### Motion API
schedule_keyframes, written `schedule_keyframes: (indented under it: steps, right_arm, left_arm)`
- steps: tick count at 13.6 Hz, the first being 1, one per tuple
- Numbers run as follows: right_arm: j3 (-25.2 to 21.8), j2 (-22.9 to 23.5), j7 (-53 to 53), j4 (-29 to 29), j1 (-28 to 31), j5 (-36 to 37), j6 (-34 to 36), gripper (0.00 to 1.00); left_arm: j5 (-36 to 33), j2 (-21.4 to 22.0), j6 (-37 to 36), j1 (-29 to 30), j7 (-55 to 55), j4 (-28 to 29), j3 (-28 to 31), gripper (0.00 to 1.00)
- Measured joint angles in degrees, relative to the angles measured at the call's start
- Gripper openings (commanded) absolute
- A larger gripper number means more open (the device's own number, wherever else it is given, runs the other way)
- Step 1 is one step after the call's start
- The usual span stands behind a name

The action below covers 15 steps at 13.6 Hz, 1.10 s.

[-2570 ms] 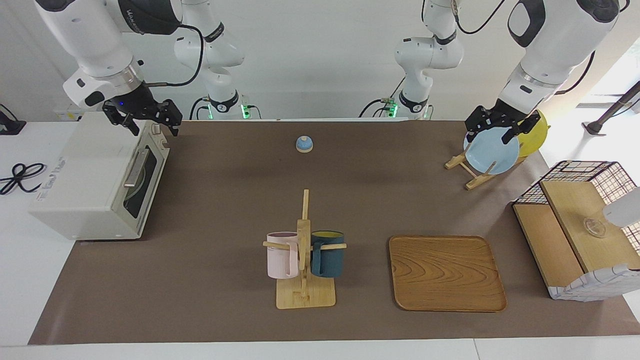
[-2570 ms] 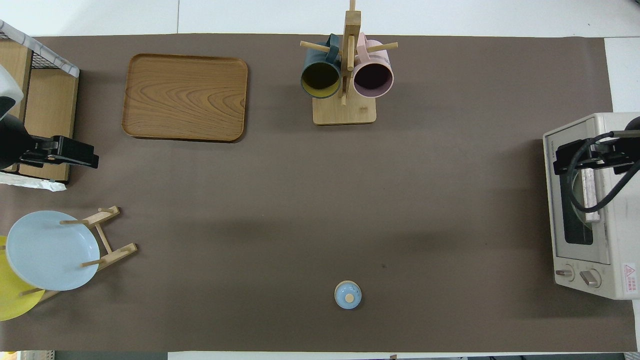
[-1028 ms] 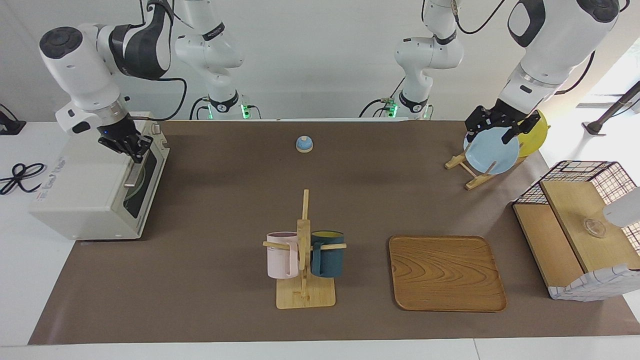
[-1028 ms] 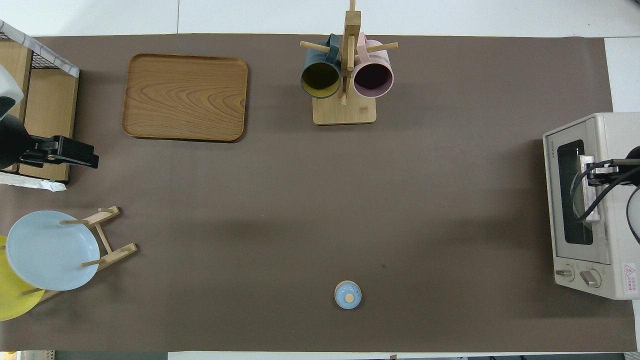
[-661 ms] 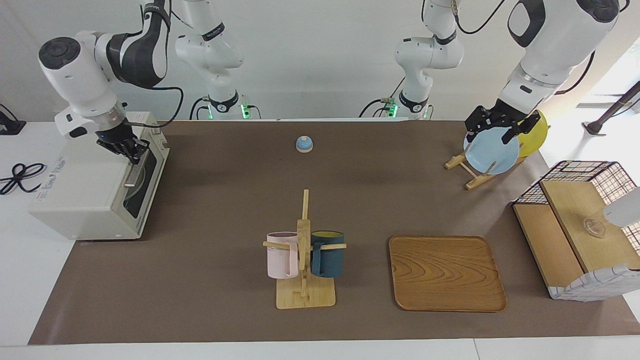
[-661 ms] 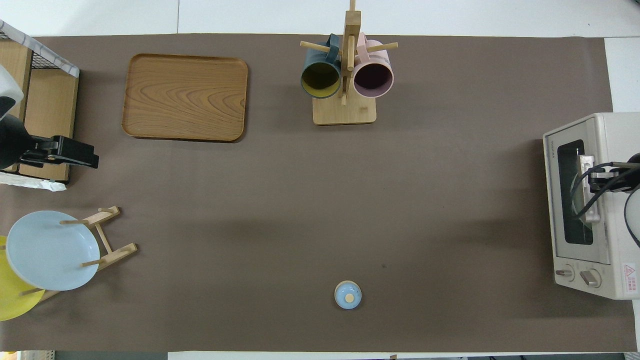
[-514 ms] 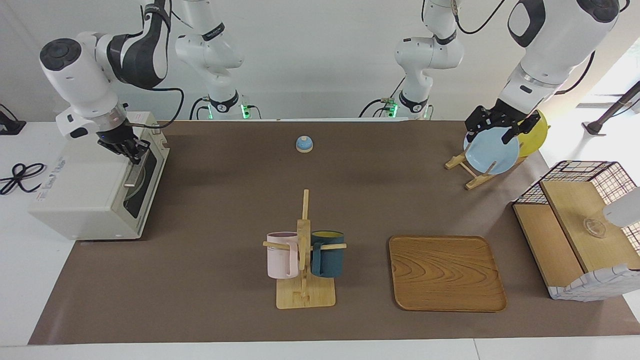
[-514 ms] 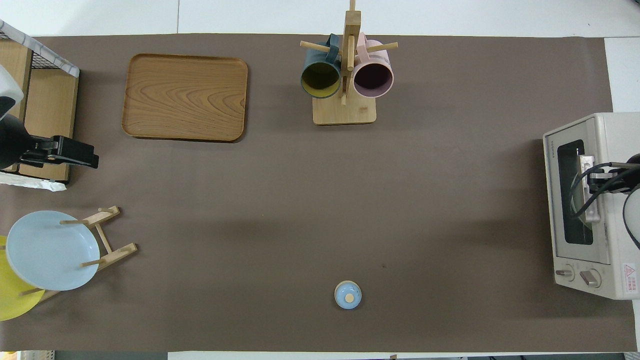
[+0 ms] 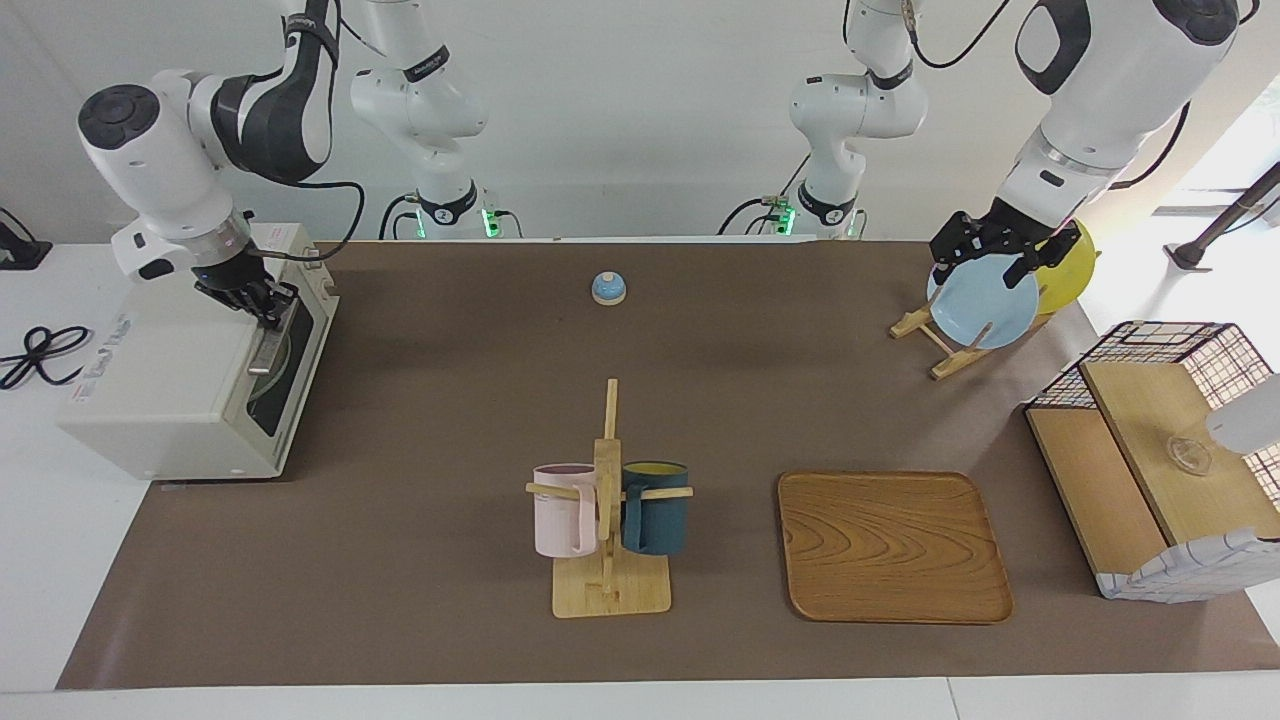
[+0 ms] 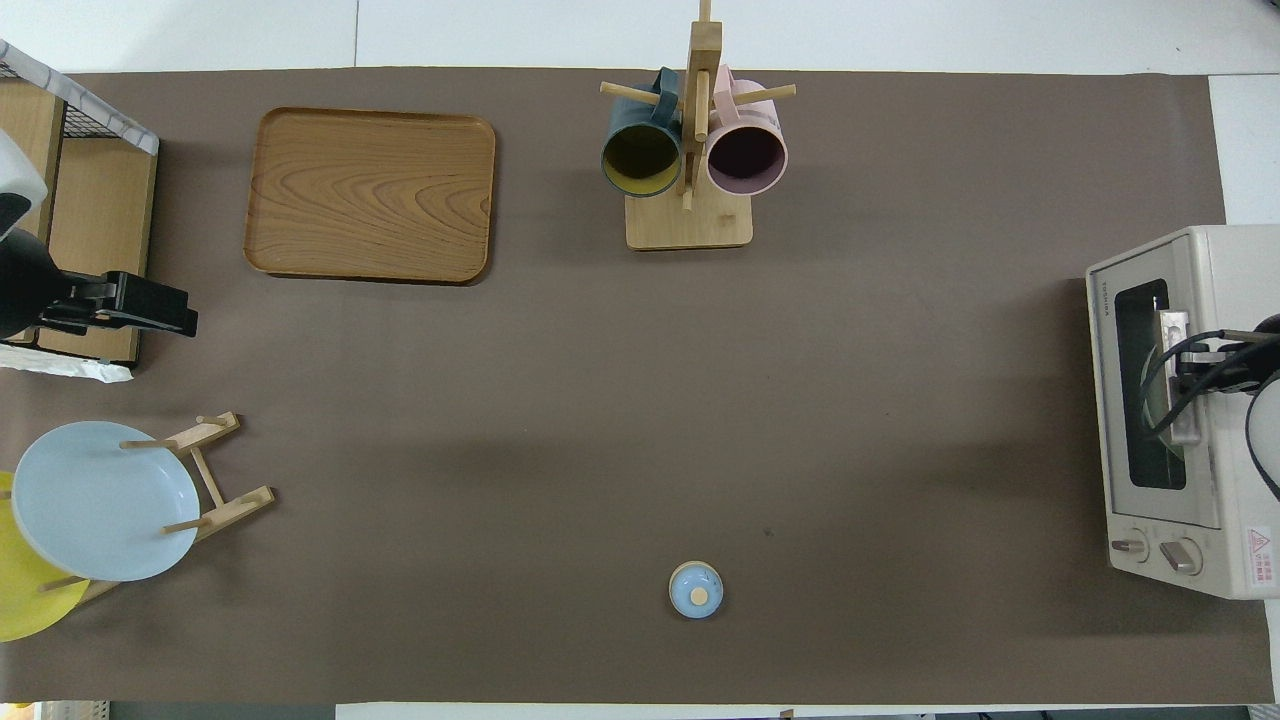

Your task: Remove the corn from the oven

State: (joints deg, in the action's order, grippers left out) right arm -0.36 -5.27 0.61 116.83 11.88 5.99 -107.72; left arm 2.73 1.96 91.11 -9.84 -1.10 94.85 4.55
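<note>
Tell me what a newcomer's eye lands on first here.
First, the right gripper down at the metal handle of the cream-white oven, whose door is shut, at the right arm's end of the table. Next, the left gripper waiting near the blue plate in its wooden rack. No corn shows.

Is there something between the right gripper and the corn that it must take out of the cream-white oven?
Yes: the dark glass door of the cream-white toaster oven is shut. The right gripper is at its metal bar handle. No corn is visible.
</note>
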Motion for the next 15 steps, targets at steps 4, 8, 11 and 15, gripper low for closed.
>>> schedule_keyframes:
  steps: [4, 8, 11, 15]
  right_arm:
    - [0.0, 0.0, -0.3, 0.4, 0.0, 0.0, -0.1, 0.00]
    - [0.0, -0.2, -3.7, 1.0, 0.3, 0.0, -1.0, 0.00]
    - [0.0, -0.3, -4.4, 1.2, 0.3, 0.0, -1.2, 0.00]
    - [0.2, -0.4, -4.6, 1.3, 0.2, 0.0, -1.3, 0.00]
  left_arm:
    - [0.0, 0.0, 0.0, 0.0, 0.0, 0.0, 0.0, 1.00]
    - [0.0, 0.0, 0.0, 0.0, 0.0, 0.0, 0.0, 1.00]
    - [0.0, 0.0, 0.0, 0.0, 0.0, 0.0, 0.0, 1.00]
    - [0.0, 0.0, 0.0, 0.0, 0.0, 0.0, 0.0, 1.00]
